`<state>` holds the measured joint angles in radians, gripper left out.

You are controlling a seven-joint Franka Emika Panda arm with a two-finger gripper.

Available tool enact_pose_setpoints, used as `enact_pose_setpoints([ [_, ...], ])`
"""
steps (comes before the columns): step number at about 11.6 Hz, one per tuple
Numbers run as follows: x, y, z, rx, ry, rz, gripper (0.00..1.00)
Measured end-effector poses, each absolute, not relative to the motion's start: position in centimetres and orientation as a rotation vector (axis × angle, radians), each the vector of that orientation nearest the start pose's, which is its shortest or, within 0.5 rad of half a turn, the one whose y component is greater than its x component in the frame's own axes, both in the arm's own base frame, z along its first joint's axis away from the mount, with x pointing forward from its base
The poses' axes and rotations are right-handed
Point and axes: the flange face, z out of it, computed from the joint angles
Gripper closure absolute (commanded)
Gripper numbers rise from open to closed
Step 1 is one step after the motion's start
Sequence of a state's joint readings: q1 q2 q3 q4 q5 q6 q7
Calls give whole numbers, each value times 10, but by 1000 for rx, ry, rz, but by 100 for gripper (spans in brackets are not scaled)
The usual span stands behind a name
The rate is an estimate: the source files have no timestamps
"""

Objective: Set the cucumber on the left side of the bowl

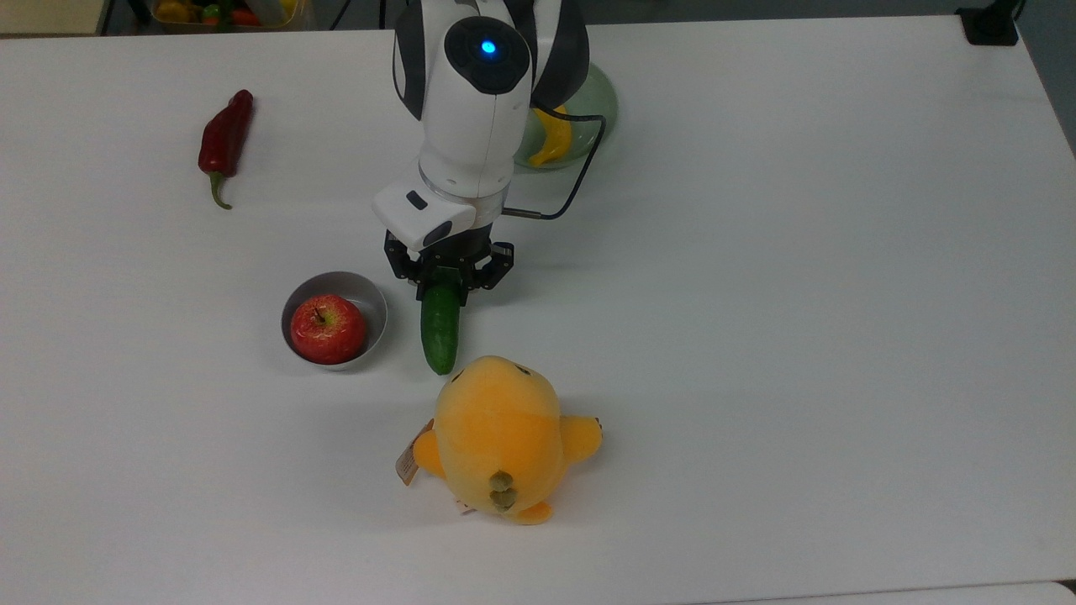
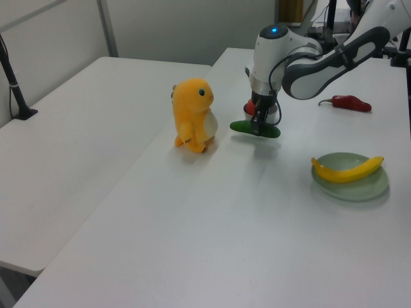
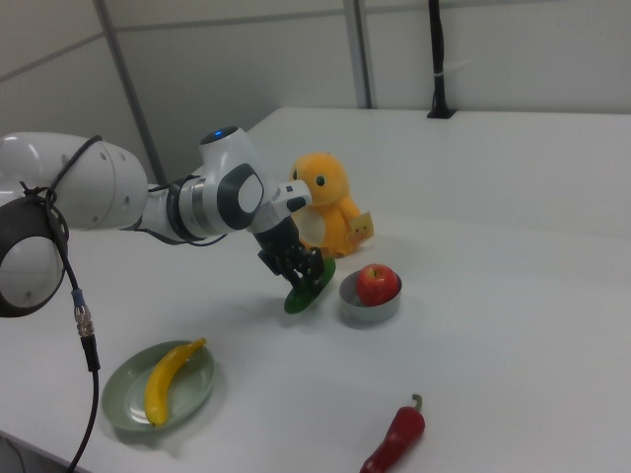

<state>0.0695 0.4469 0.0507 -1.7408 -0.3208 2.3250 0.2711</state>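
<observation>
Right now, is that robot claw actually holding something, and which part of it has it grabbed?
Yes. The gripper is shut on the cucumber, gripping it near the middle; one half sticks out toward the orange plush toy.
</observation>
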Motion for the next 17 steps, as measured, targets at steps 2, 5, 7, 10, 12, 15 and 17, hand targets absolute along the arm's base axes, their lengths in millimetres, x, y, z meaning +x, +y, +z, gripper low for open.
enact_pose_setpoints([
  [2,671,72,335,-3322,-77,-301,0],
  [5,670,70,355,-3326,-63,-323,0],
  [7,658,66,394,-3318,24,-243,0],
  [10,629,84,453,-3257,89,-154,0],
  [12,604,97,496,-3237,82,-145,0],
  [15,578,99,528,-3189,107,-188,0],
  [17,572,96,541,-3164,129,-210,0],
])
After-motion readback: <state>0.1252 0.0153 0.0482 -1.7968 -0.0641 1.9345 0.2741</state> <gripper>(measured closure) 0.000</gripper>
